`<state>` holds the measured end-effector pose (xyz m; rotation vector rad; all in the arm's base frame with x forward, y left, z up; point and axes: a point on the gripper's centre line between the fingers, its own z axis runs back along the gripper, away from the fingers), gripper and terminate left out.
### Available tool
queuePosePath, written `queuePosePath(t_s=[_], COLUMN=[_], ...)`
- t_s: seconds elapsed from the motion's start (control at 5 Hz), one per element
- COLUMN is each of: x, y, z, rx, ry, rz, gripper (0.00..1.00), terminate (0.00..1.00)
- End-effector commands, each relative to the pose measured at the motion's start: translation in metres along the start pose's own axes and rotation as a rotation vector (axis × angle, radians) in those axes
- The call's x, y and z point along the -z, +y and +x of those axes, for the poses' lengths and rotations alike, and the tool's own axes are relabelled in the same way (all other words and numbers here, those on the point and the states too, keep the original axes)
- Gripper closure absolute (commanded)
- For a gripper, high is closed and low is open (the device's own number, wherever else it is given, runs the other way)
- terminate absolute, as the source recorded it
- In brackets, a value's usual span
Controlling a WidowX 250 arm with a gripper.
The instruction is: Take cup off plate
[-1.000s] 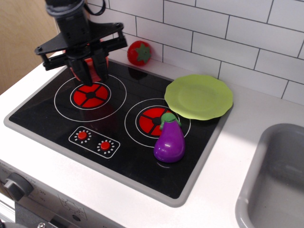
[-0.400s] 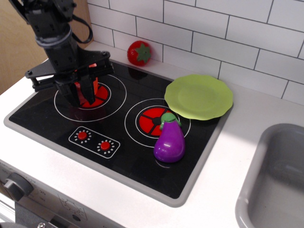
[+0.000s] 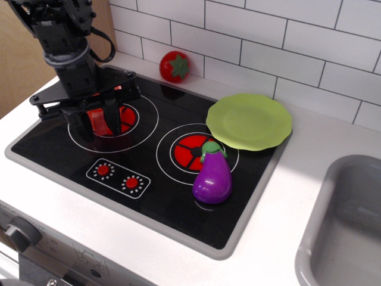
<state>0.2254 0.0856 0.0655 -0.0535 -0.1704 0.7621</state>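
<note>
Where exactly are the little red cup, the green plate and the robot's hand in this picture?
cup [image 3: 98, 121]: the only camera view, on its red side wall showing between the hand's fingers.
plate [image 3: 250, 121]: the same view, on the middle of its flat green top.
hand [image 3: 95, 126]: the same view, midway between the two black fingertips.

The arm [image 3: 62, 36] is matte black, ribbed and jointed, with a looping black cable [image 3: 106, 44] above a flat crossbar [image 3: 83, 95].

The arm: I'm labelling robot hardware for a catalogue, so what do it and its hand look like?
The arm is black all over, built of chunky ribbed segments, with a black cable looping from its side. Its hand has a flat black crossbar, angled struts and two dark fingers pointing downwards. No markings or labels are visible.
</note>
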Motion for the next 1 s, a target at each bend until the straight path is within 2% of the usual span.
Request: queuePosePath(t_s=[0.0,0.2,0.4,0.6,0.8], x=[-0.043,-0.064,-0.076,-0.076,-0.076], y=[-0.010,-0.014,-0.021,-0.021,-0.021], z=[0.023,0.024,0.024,0.024,0.024], rx=[-0.019,-0.019,0.042,0.042,0.042], ry=[-0.035,-0.039,-0.018,-0.018,-0.018], rz=[-0.019,-0.051,-0.072,-0.072,-0.072], gripper=[0.00,0.00,0.00,0.00,0.00], terminate=[0.00,0.00,0.00,0.00,1.00])
